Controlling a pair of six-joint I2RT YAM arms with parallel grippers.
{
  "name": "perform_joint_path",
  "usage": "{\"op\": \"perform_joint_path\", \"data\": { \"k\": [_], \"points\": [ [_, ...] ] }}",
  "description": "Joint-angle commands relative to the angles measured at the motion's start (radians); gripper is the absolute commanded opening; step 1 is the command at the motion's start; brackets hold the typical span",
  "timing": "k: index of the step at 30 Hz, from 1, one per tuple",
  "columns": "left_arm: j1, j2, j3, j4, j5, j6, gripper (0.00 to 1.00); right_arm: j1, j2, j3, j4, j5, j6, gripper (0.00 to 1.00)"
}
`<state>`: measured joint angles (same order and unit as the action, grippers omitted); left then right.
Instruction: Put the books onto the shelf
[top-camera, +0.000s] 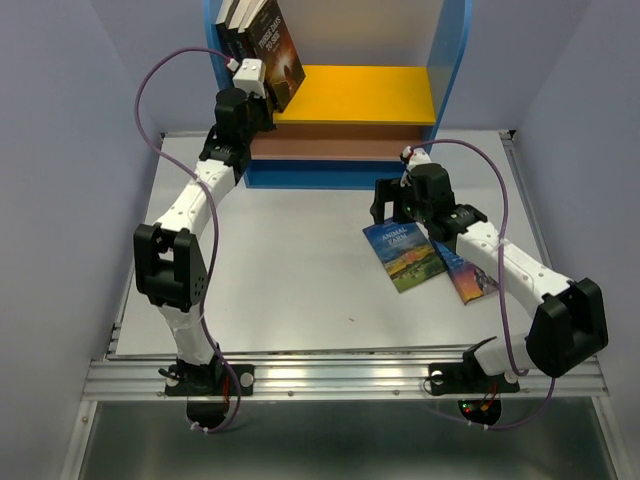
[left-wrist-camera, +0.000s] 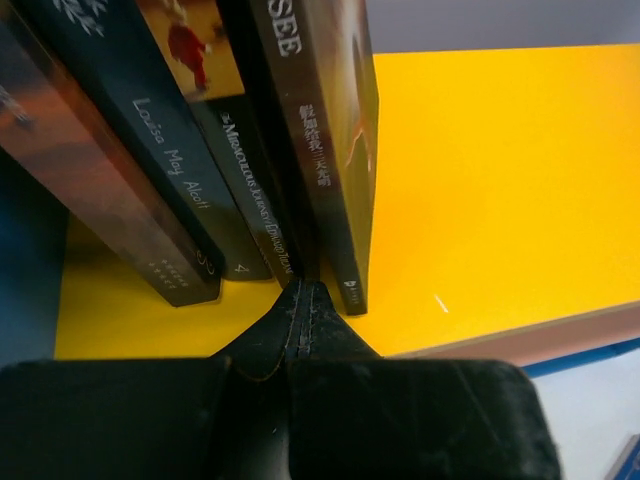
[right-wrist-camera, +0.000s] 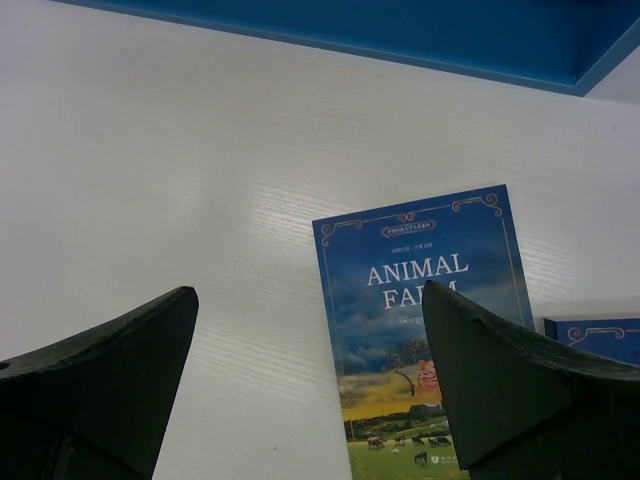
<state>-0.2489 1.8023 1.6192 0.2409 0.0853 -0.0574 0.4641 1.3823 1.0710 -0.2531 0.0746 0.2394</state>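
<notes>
The left gripper (left-wrist-camera: 303, 297), jaws pressed together against leaning books (left-wrist-camera: 318, 150), may topple them; the right gripper (right-wrist-camera: 310, 295), jaws spread, may skid Animal Farm (right-wrist-camera: 400, 325).

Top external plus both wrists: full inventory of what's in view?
shelf: one, blue sides and base, yellow upper board, far edge of table.
books on shelf: four spines visible, mostly dark, leaning at the left end of the yellow board.
Animal Farm book: one, blue, flat on table.
second blue book: one, flat on table, just right of it.
table: one, white.
cables: two, purple, one per arm.
left gripper: shut, tips at foot of shelved books.
right gripper: open, empty, over Animal Farm.
</notes>
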Motion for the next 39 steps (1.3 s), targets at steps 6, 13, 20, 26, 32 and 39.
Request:
{"op": "perform_joint_path", "data": {
  "k": [6,13,20,26,32,39],
  "points": [
    [0.0,0.02,0.094,-0.005,-0.045,0.013,0.0,-0.002,-0.034,0.02,0.049,0.045,-0.014,1.0],
    [-0.001,-0.024,0.035,-0.009,-0.039,0.013,0.0,-0.002,-0.037,0.018,0.048,0.048,-0.014,1.0],
    [-0.003,-0.185,-0.088,-0.087,-0.071,-0.056,0.12,-0.002,-0.058,0.0,0.043,0.088,0.02,1.0],
    [-0.05,-0.459,-0.359,-0.109,-0.111,-0.157,0.99,-0.002,-0.071,-0.066,0.022,0.162,0.084,1.0],
    [-0.101,-0.635,-0.571,-0.15,-0.102,-0.298,0.99,-0.042,0.027,-0.074,0.003,0.174,0.142,1.0],
    [-0.17,-0.736,-0.812,-0.15,-0.102,-0.442,0.99,-0.159,0.145,-0.117,-0.028,0.122,0.207,1.0]
  ]
}}
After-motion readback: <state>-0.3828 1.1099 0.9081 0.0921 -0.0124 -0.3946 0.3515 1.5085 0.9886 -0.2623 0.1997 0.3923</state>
